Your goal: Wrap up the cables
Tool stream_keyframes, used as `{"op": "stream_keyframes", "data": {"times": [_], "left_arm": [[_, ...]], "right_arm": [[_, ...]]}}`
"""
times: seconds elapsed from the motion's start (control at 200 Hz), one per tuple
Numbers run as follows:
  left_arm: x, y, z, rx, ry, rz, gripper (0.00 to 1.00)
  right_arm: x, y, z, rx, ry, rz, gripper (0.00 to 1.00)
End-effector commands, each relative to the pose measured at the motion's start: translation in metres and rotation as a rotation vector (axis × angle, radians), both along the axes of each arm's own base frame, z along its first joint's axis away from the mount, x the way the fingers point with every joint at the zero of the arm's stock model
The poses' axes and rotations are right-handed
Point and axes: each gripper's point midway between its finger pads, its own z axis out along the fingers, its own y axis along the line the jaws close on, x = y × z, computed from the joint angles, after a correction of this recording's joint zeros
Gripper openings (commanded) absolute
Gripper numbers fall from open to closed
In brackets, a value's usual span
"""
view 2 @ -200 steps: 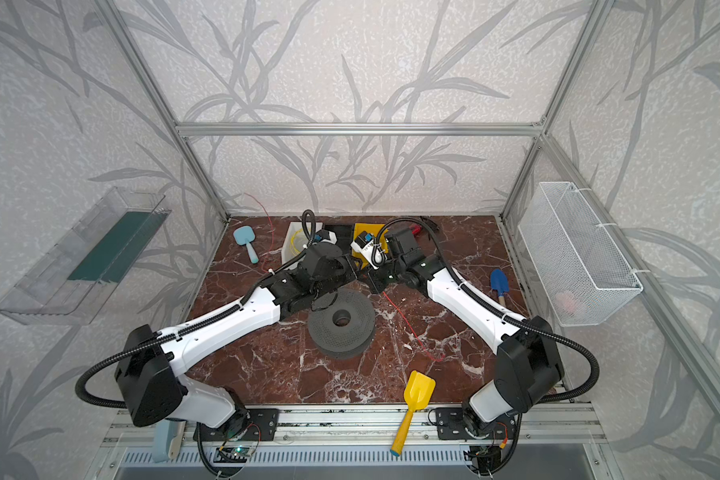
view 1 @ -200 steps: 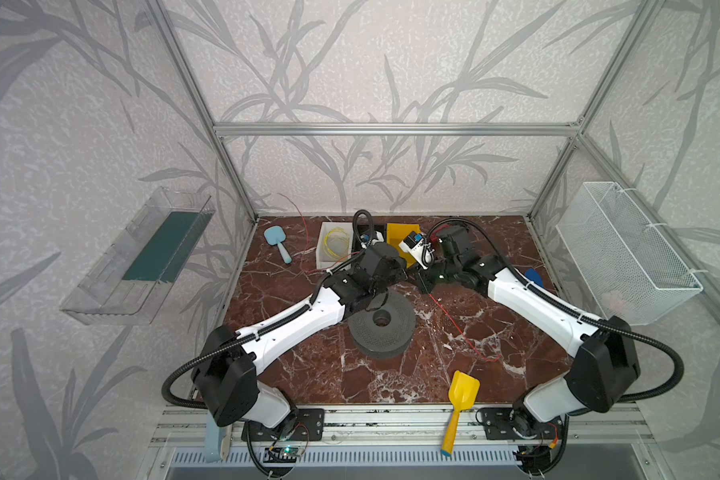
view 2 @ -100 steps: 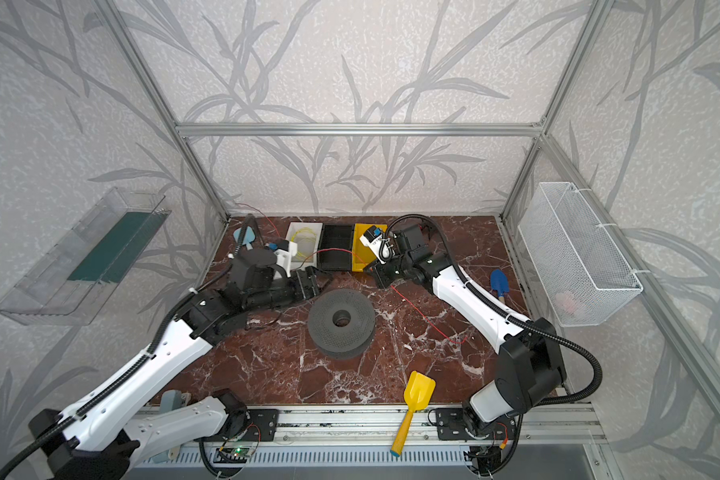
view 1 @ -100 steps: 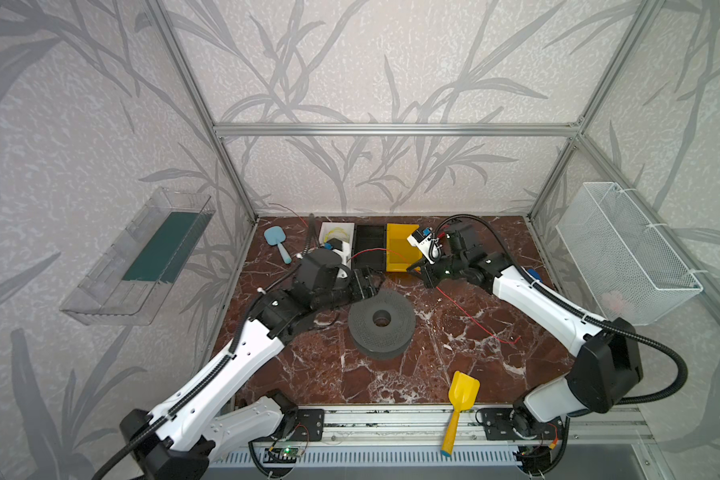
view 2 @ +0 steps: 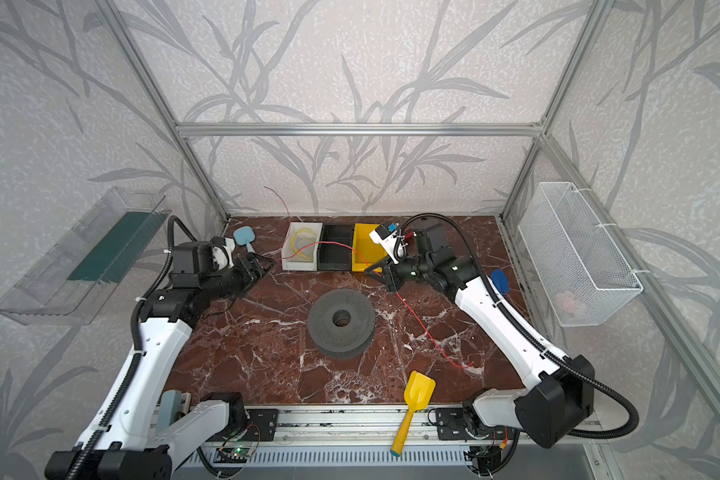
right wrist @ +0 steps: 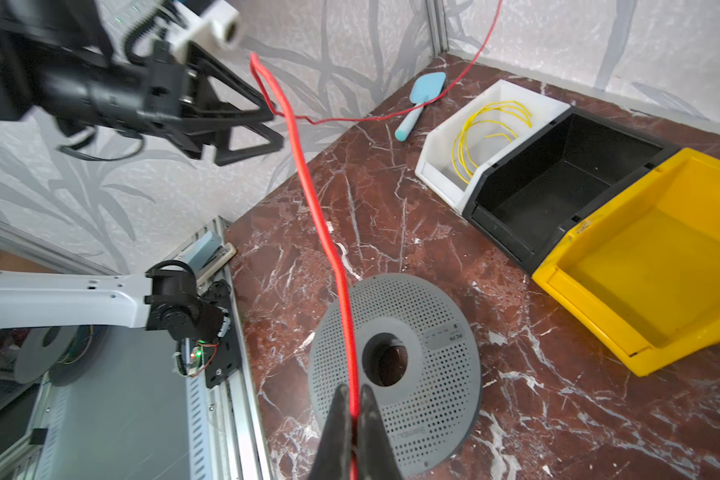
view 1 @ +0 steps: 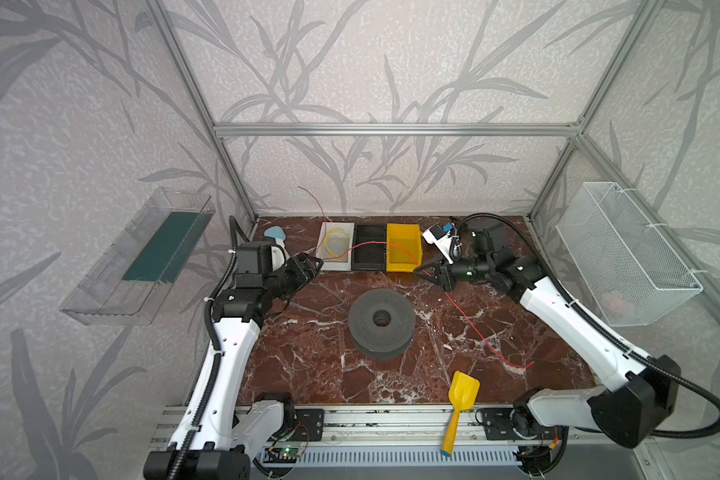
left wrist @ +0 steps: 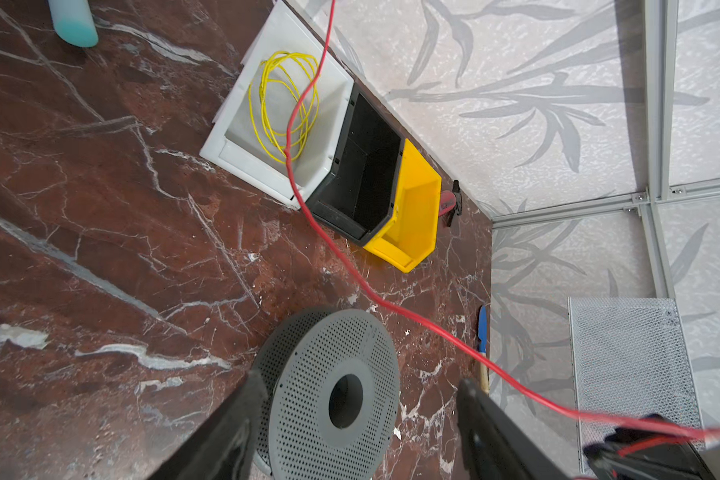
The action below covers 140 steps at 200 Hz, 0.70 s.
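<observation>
A thin red cable (view 1: 470, 322) is pinched in my shut right gripper (view 1: 417, 270) (right wrist: 352, 390), just behind and right of the grey perforated spool (view 1: 381, 320) (view 2: 341, 320). From there it arcs left over the bins, passes right by the tips of my left gripper (view 1: 310, 266) (view 2: 265, 266), and climbs the back wall. Its other end trails across the marble floor to the front right. My left gripper (left wrist: 360, 386) is open and empty, left of the bins. A yellow cable (view 1: 335, 245) (left wrist: 283, 108) lies coiled in the white bin (view 1: 344, 226).
A black bin (view 1: 368, 253) and a yellow bin (view 1: 404, 251) stand beside the white one at the back. A yellow scoop (view 1: 460, 399) lies at the front edge. A blue scoop (view 1: 275, 232) is at the back left. A wire basket (view 1: 624, 257) hangs on the right wall.
My left arm has pulled back to the left from over the spool, and its jaws have opened. My right gripper stays shut on the red cable and has shifted slightly right.
</observation>
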Motion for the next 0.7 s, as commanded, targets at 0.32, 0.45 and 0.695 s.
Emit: {"op": "stream_keyframes", "data": {"times": [0.32,0.45,0.695], "left_arm": [[0.022,-0.005,0.003,-0.193,-0.188,-0.071,0.86],[0.006,-0.002,0.001,-0.192,-0.186,-0.074,0.85],[-0.014,0.063,-0.03,-0.12,-0.019,0.191,0.75]], "right_arm": [[-0.055,-0.007,0.03,0.091,0.098,0.13,0.0],[-0.052,-0.01,0.024,0.067,0.1,0.098,0.0],[-0.058,-0.01,0.019,0.077,0.115,0.113,0.0]]}}
